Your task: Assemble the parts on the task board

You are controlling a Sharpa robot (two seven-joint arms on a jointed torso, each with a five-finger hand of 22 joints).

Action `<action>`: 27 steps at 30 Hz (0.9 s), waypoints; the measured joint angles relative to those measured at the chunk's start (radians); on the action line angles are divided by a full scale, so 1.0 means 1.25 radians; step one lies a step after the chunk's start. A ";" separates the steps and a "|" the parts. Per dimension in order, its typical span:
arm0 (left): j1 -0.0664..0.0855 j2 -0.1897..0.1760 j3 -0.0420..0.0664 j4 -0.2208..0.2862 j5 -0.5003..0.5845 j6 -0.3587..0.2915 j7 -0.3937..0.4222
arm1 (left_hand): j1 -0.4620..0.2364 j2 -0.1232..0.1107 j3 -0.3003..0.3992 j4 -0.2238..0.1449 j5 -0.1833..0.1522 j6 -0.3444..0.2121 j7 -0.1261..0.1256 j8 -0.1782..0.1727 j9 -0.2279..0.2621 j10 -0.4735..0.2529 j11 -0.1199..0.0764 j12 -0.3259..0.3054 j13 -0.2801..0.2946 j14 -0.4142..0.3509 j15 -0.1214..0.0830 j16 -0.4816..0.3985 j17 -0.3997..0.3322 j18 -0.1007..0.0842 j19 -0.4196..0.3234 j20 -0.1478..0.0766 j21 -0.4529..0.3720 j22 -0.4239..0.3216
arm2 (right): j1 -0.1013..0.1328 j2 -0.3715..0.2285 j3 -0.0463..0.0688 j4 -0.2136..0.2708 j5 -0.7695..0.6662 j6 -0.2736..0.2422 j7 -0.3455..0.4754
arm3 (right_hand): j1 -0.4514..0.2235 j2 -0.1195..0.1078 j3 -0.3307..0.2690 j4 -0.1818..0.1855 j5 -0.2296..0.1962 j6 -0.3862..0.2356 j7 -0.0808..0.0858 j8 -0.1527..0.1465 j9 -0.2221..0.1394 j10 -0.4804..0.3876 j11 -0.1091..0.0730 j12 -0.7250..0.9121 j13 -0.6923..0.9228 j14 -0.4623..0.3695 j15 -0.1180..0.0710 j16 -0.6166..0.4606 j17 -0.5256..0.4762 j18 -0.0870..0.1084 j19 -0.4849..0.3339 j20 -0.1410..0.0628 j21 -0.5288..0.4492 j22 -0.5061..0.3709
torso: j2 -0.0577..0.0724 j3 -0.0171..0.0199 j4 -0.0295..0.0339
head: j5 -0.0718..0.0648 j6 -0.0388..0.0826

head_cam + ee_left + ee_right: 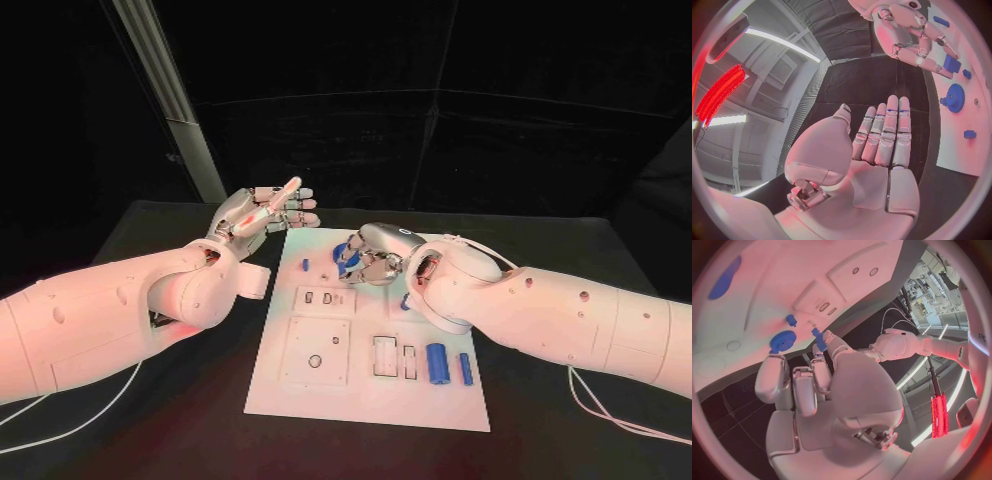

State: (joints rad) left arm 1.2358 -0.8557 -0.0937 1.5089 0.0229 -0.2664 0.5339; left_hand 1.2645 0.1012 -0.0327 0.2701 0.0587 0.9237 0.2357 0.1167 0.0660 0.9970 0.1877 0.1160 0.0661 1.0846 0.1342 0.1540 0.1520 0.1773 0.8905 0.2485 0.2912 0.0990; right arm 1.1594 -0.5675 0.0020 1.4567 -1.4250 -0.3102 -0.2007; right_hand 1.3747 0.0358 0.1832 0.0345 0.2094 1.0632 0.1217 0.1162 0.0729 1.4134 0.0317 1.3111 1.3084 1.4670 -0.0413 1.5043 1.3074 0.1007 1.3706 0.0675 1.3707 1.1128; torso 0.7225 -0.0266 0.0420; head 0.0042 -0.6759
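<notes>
Right hand (pixel 378 258) fingers pinching small blue part (pixel 819 339) beside blue gear (pixel 782 341), left hand (pixel 264 214) fingers straight, empty

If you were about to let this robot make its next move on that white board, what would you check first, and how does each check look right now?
1. Left hand free, off the white task board: ok, flat and held beside it.
2. Right hand over the board's far end: ok.
3. Right hand's fingertips on a small blue piece: cannot tell if gripped.
4. Blue toothed gear on the board: ok.
5. Two blue cylinders near the board's front edge, untouched: ok.
</notes>
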 measured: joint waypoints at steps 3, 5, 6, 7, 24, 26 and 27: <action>0.001 0.001 0.000 0.001 0.000 0.000 -0.001 | 0.000 0.000 0.000 0.000 0.000 0.000 0.000 0.000 0.000 0.000 0.000 0.000 0.000 0.000 0.000 0.000 0.000 0.000 0.000 0.000 0.000 0.000 | -0.002 0.011 -0.008 -0.008 -0.026 0.012 -0.010 | -0.004 -0.004 0.000 0.000 -0.001 0.000 0.000 0.000 0.000 0.003 -0.003 0.000 0.000 0.000 0.000 0.000 0.000 0.000 0.000 0.000 0.000 -0.001 | 0.000 0.0000 0.0002 | 0.004 -0.002; 0.001 0.002 0.000 0.001 0.000 0.000 -0.002 | 0.000 0.000 0.000 0.000 0.000 0.000 0.000 0.000 0.000 0.000 0.000 0.000 0.000 0.000 0.000 0.000 0.000 0.000 0.000 0.000 0.000 0.000 | -0.002 0.018 -0.011 -0.013 -0.039 0.019 -0.016 | -0.004 -0.004 0.000 0.000 -0.005 0.000 0.000 0.000 0.000 0.003 -0.003 0.000 0.000 0.000 0.000 0.000 0.000 0.000 0.000 0.000 0.000 -0.001 | 0.000 0.0001 0.0003 | 0.006 -0.003; 0.001 0.002 0.000 0.001 0.000 0.000 -0.002 | 0.000 0.000 0.000 0.000 0.000 0.000 0.000 0.000 0.000 0.000 0.000 0.000 0.000 0.000 0.000 0.000 0.000 0.000 0.000 0.000 0.000 0.000 | -0.003 0.020 -0.013 -0.014 -0.045 0.022 -0.018 | -0.004 -0.004 0.000 0.000 -0.005 0.000 0.000 -0.001 0.000 0.003 -0.003 0.000 0.000 0.000 0.000 0.000 0.000 0.000 0.000 0.000 0.000 -0.001 | 0.000 0.0002 0.0003 | 0.007 -0.004; 0.001 0.003 0.000 0.001 0.000 0.000 -0.002 | 0.000 0.000 0.000 0.000 0.000 0.000 0.000 0.000 0.000 0.000 0.000 0.000 0.000 0.000 0.000 0.000 0.000 0.000 0.000 0.000 0.000 0.000 | -0.005 0.024 -0.014 -0.017 -0.052 0.026 -0.021 | -0.005 -0.005 0.000 0.000 -0.005 0.000 0.000 -0.001 0.000 0.003 -0.003 0.000 0.000 0.000 0.000 0.000 0.000 0.000 0.000 0.000 0.000 -0.001 | 0.000 0.0002 0.0003 | 0.007 -0.005; 0.002 0.007 0.000 0.000 0.000 0.000 -0.003 | 0.000 0.000 0.000 0.000 0.000 0.000 0.000 0.000 0.000 0.000 0.000 0.000 0.000 0.000 0.000 -0.003 0.000 0.000 0.000 0.000 0.000 -0.001 | -0.025 0.047 -0.019 -0.035 -0.112 0.063 -0.037 | -0.018 -0.016 0.020 0.020 -0.010 0.002 0.001 -0.002 0.001 0.003 -0.003 0.000 0.000 0.000 0.000 0.000 0.000 0.000 0.000 0.000 0.000 -0.002 | 0.000 0.0017 -0.0006 | 0.016 -0.021; 0.002 0.007 0.000 0.000 0.000 0.001 -0.003 | 0.000 0.000 0.000 0.000 0.000 0.000 0.000 0.000 0.000 0.000 0.000 0.000 0.000 0.000 0.000 -0.003 0.000 0.000 0.000 0.000 0.000 -0.001 | -0.026 0.049 -0.018 -0.036 -0.114 0.064 -0.038 | -0.021 -0.014 0.020 0.020 -0.010 0.002 0.001 -0.002 0.001 0.003 -0.003 0.000 0.000 0.000 0.000 0.000 0.000 0.000 0.000 0.000 0.000 -0.002 | 0.000 0.0017 -0.0006 | 0.017 -0.022; 0.002 0.007 0.000 0.000 0.000 0.001 -0.003 | 0.000 0.000 0.000 0.000 0.000 0.000 0.000 0.000 0.000 0.000 0.000 0.000 0.000 0.000 0.000 -0.003 0.000 0.000 0.000 0.000 0.000 -0.001 | -0.026 0.050 -0.018 -0.037 -0.115 0.065 -0.038 | -0.023 -0.016 0.020 0.020 -0.010 0.002 0.001 -0.002 0.001 0.003 -0.003 0.000 0.000 0.000 0.000 0.000 0.000 0.000 0.000 0.000 0.000 -0.002 | 0.000 0.0017 -0.0007 | 0.017 -0.023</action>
State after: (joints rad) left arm 1.2379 -0.8467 -0.0937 1.5087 0.0229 -0.2656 0.5296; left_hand 1.2645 0.1013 -0.0327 0.2702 0.0587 0.9237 0.2357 0.1167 0.0660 0.9970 0.1877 0.1161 0.0661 1.0846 0.1342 0.1502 0.1518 0.1773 0.8905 0.2484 0.2912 0.0983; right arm 1.1269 -0.5046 -0.0206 1.4108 -1.5691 -0.2289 -0.2477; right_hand 1.3466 0.0164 0.2082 0.0594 0.1972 1.0657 0.1235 0.1140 0.0736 1.4169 0.0283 1.3110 1.3080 1.4670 -0.0412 1.5043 1.3074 0.1007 1.3706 0.0675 1.3706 1.1102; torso 0.7223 -0.0244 0.0411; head 0.0259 -0.7042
